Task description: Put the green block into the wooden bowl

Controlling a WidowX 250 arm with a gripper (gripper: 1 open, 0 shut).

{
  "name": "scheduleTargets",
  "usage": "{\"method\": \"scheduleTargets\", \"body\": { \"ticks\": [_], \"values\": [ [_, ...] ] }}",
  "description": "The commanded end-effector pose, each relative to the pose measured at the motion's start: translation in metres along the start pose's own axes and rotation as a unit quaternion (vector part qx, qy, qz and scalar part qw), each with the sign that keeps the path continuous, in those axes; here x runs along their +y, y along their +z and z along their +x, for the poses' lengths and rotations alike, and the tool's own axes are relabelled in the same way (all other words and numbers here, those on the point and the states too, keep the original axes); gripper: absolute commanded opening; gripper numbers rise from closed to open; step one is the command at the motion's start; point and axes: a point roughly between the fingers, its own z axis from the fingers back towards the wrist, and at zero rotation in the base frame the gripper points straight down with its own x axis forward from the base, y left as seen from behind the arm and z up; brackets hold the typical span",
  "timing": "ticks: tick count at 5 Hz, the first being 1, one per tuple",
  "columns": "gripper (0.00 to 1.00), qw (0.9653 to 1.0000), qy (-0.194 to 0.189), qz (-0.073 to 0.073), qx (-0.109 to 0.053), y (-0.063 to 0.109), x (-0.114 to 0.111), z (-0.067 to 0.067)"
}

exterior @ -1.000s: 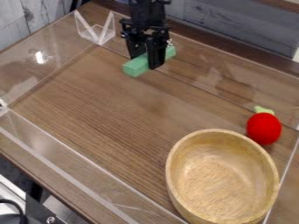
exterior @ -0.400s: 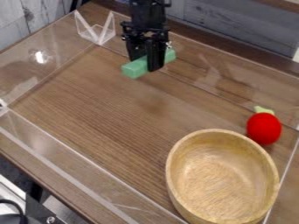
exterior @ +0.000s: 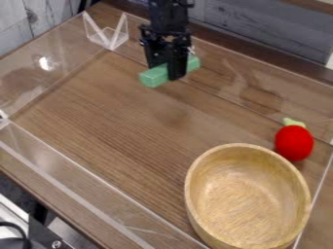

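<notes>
Wooden bowl (exterior: 248,196) set at near right of tabletop (exterior: 124,126), empty, mouth up, ready for drop. Red fruit-like object (exterior: 295,142) seen just beyond bowl rim, apart from it. Farthest back: green block (exterior: 169,68) pinched between jaws of gripper (exterior: 168,70), clamped across narrow width, likely for carrying toward bowl.

We see a bench (exterior: 117,126) of dark, matt wood grain, walled by clear glossy plastic panels (exterior: 53,68). The wooden bowl (exterior: 247,204) looks pale, smooth and finely grained. The green block (exterior: 162,73) seems matt, the gripper (exterior: 166,64) black and dull, the red fruit (exterior: 295,142) softly matt
</notes>
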Motion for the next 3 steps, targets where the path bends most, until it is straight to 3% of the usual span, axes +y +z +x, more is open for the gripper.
{"method": "scheduleTargets", "body": {
  "ticks": [1,3],
  "values": [
    [0.0,0.9983,-0.042,0.022,-0.033,0.014,-0.016,0.019],
    [0.0,0.9979,-0.042,0.029,-0.041,0.019,-0.007,0.031]
  ]
}}
